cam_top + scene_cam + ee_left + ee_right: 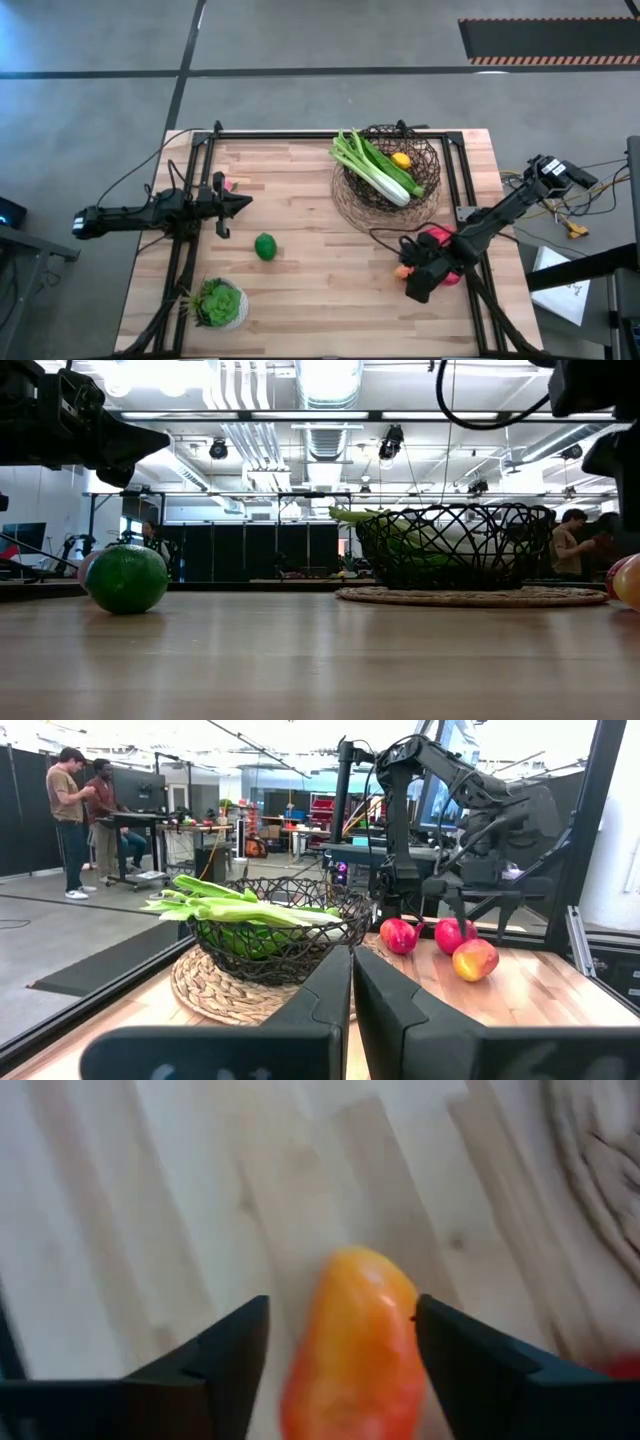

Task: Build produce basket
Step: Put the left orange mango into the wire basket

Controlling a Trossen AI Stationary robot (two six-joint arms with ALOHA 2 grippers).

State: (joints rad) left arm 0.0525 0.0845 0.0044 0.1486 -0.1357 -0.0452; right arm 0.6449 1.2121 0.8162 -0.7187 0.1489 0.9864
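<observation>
The dark wire basket (388,178) stands on a round woven mat at the table's far right and holds green leafy stalks (375,167) and a yellow lemon (401,159). A green lime (265,246) lies on the table left of centre. At the near right lie a pink onion (436,239) and red and orange pieces (474,960). My right gripper (342,1342) is open and comes down over an orange-red piece (352,1342), one finger on each side of it. My left gripper (238,203) waits shut at the table's left, holding nothing. My right gripper stands astride the orange-red piece (380,1295), coming from above with its fingers pointing down. One finger (470,1355) lies right at the piece's edge and the other (225,1355) shows a gap. I cannot tell whether it touches. The piece lies on the table.
A spiky green plant in a white pot (220,304) stands at the near left corner. A small pink thing (232,183) lies by the left arm. A dark frame (300,133) runs round the table's edges. People stand in the room beyond (85,810). Bare wood lies mid-table.
</observation>
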